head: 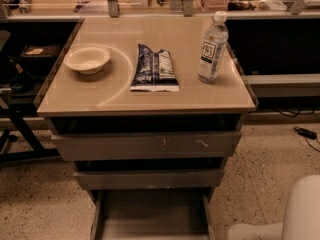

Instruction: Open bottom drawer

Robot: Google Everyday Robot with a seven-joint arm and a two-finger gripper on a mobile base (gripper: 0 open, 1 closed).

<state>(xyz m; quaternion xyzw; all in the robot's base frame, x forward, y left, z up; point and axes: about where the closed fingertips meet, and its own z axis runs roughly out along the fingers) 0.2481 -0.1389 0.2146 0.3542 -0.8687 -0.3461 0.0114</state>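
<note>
The bottom drawer (150,215) stands pulled out towards me at the foot of the cabinet. Its grey inside and side walls show, and its front is cut off by the lower edge of the view. Above it are the mid-width grey front (149,179) and the widest grey front with white scratches (146,145), both pushed in. Only white parts of my arm (300,211) show at the bottom right. My gripper is out of view below the frame edge.
On the cabinet top (210,96) are a white bowl (87,59), a dark blue snack bag (155,68) and a water bottle (213,46). A black frame (22,129) stands at the left. A cable (305,133) lies on the speckled floor at the right.
</note>
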